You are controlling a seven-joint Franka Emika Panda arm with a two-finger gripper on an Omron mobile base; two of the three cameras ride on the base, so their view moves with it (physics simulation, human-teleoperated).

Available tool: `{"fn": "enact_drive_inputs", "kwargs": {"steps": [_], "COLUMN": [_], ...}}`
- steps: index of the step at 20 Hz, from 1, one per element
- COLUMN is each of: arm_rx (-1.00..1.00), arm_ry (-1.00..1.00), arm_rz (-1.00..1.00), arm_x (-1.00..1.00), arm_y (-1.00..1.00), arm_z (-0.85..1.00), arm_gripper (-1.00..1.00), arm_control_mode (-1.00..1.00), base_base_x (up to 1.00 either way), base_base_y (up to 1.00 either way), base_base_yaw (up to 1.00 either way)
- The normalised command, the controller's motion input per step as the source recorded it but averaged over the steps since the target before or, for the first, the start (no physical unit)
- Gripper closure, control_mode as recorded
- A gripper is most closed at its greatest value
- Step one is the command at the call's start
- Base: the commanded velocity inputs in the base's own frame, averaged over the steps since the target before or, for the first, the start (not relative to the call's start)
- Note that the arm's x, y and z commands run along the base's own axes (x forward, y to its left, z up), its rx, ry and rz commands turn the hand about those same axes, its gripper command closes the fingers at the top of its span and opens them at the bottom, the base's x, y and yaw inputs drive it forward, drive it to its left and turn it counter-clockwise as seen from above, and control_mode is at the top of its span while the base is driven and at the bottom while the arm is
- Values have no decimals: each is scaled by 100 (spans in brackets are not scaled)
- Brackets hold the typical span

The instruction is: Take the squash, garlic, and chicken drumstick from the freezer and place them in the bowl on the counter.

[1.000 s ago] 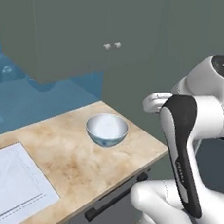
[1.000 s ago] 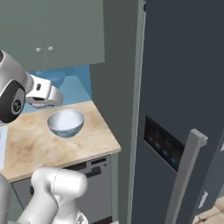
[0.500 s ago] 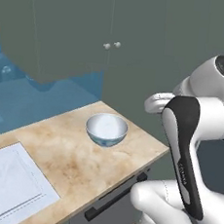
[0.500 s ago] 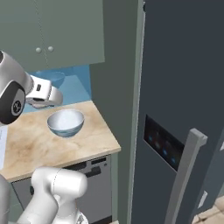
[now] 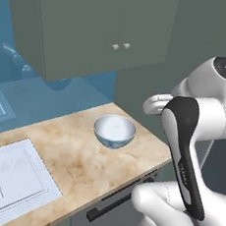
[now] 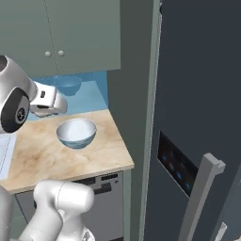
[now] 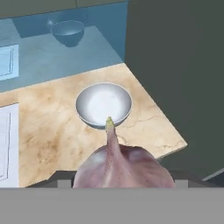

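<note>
The tool grasps the garlic (image 7: 120, 168) and holds it above the counter (image 7: 52, 131), near the empty bowl (image 7: 103, 105), probably to drop it inside.

counter (image 5: 76, 155): beige marbled | on it: bowl (image 5: 114, 131), ahead of jaws near the end edge | white sheet (image 5: 9, 178) left of jaws

Surface (image 5: 71, 150): light beige marbled stone look, smooth with a faint sheen. Bowl (image 5: 114, 131): glazed ceramic look, white inside, pale blue patterned outside. Garlic (image 7: 120, 168), lower centre of hand view: pinkish-white papery skin, finely veined, matt. Freezer (image 6: 197, 94), right: dark slate, smooth satin finish. Wall cupboards (image 5: 99, 29): matt grey-green.
</note>
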Motion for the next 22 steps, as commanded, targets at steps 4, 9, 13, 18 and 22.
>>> {"fn": "enact_drive_inputs", "kwargs": {"steps": [4,9,13,18,22], "arm_rx": [7,9,4,0,0], "arm_ry": [0,7,11,9,9], "arm_rz": [10,2,0,0,0], "arm_x": [30,58,72,60,59], "arm_y": [32,19,1,8,16], "arm_z": [-61,-75,-68,-42,-40], "arm_gripper": [100,100,100,100,100], "arm_control_mode": [-100,-100,-100,-100,-100], "base_base_x": [0,0,0,0,0], "base_base_y": [0,0,0,0,0], "base_base_yaw": [0,0,0,0,0]}}
